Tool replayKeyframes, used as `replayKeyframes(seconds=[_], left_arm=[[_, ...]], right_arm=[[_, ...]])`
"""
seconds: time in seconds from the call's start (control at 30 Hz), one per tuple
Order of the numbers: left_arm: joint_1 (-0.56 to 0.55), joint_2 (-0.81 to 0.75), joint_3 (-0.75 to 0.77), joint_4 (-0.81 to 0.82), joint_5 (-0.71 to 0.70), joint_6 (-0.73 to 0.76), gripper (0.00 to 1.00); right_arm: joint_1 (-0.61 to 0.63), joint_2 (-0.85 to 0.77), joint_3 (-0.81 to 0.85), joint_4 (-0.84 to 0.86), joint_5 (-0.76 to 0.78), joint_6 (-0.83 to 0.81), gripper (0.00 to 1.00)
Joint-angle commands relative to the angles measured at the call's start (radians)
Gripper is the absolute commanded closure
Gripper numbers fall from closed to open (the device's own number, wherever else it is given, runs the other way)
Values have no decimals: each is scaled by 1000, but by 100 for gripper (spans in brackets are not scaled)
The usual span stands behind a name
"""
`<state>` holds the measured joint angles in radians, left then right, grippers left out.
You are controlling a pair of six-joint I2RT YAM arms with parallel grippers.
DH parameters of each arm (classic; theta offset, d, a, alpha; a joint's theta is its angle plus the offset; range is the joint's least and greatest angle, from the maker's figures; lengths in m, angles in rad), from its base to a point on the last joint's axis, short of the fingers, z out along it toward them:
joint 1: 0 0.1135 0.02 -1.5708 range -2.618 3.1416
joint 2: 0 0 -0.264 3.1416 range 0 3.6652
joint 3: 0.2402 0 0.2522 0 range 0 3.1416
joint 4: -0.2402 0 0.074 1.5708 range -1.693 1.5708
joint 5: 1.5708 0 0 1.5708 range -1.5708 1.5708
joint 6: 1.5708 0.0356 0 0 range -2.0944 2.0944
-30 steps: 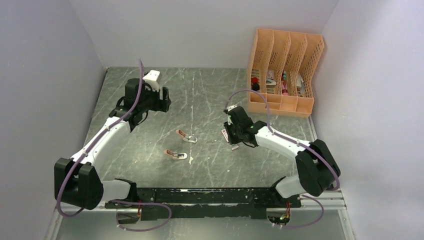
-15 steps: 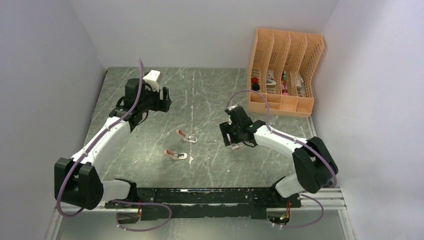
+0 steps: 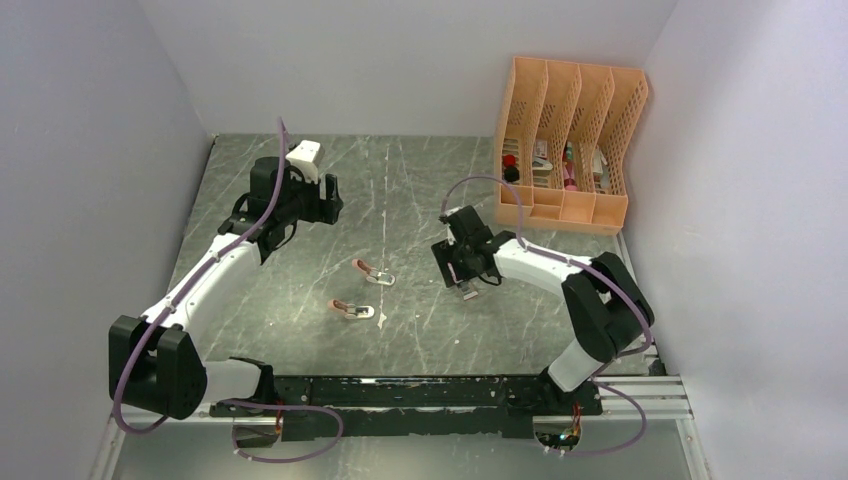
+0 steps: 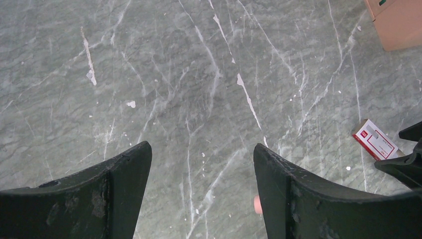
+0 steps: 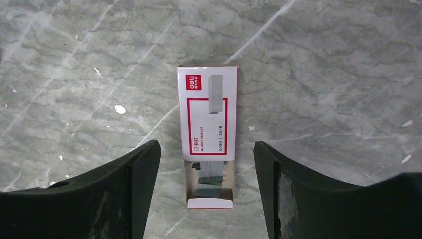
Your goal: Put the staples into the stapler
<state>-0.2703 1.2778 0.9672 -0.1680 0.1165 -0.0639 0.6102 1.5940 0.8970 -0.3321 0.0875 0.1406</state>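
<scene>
- The right claw [image 5: 204, 149] is open and empty. The staple box [image 5: 208, 112] lies flat just below it, between the fingers and untouched.
- The tray is slid partly out toward the claw, and the staples [image 5: 209, 174] show.
- The left claw [image 4: 201, 149] is open over the table, with the box off to its right.
- The stapler [image 3: 373, 272] lies well to the right claw's left. Judging by this, picking up a strip and loading are still to do.

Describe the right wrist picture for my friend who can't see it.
A small red-and-white staple box lies flat on the grey marbled table, its tray slid partly out, showing grey staples. The right tool is open, one dark finger each side.
</scene>
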Motion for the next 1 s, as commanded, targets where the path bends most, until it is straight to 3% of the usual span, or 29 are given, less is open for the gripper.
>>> replayKeyframes(seconds=[0.0,0.97], left_arm=[[-3,-12,-7,25,4,1,21],[-3,-23,-8,21,-2,3,21]], right_arm=[[-7,27,35,-11,-8,-33,27],[-6,94,32,6,-13,-30,53]])
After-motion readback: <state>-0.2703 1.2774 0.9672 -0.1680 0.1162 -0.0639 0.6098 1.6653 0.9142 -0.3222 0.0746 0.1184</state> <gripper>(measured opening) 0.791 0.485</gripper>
